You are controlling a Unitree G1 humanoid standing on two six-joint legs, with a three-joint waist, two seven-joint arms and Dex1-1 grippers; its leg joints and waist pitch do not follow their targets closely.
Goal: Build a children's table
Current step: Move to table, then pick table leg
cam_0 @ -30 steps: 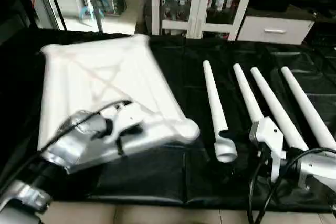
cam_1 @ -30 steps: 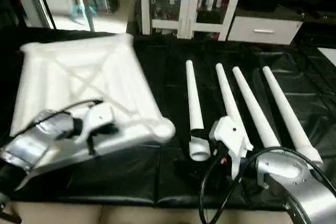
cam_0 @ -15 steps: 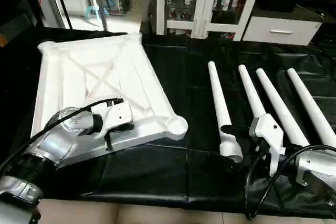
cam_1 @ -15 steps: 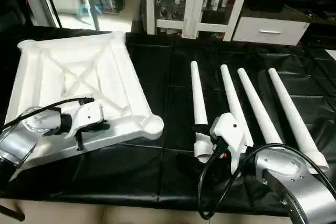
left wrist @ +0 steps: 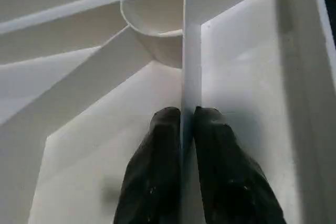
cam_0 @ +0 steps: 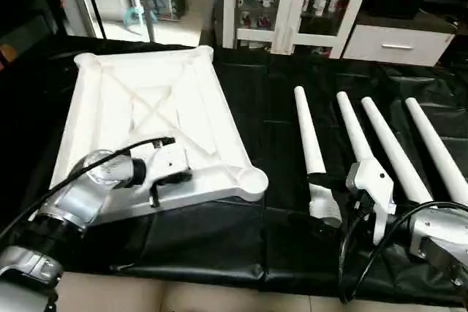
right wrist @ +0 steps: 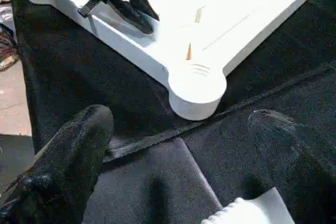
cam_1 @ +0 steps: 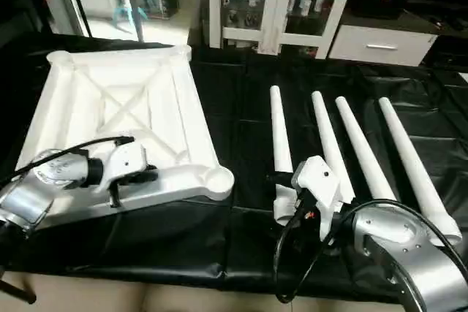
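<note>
We see one white tabletop (cam_0: 146,118) lying upside down on the black sheet (cam_0: 256,122), its crossed ribs facing up, on the left half of the work area. Our left gripper (left wrist: 181,124) sits at the tabletop's near edge: in the left wrist view its two black fingers (left wrist: 157,171) straddle a thin upright rib (left wrist: 190,66), one on each side and close against it, so they are pinching the rib. Just beyond that rib, a round corner socket (left wrist: 152,30) shows in the same view. From the head, the near right corner socket (cam_0: 251,180) of the tabletop lies between our two arms.

Four white legs (cam_0: 308,133) lie side by side on the sheet to the right of the tabletop, well apart from it, their thin ends pointing away from us. Our right gripper (cam_1: 281,195) is at the wide near end of the leftmost leg, with its fingers spread wide. In the right wrist view one finger (right wrist: 68,166) stands on either side of a white leg end (right wrist: 241,211), but we cannot tell whether either touches it. The other three legs (cam_0: 387,147) lie further right, beside the right wrist.

A white cabinet (cam_0: 300,5) with glass doors stands behind the table.
</note>
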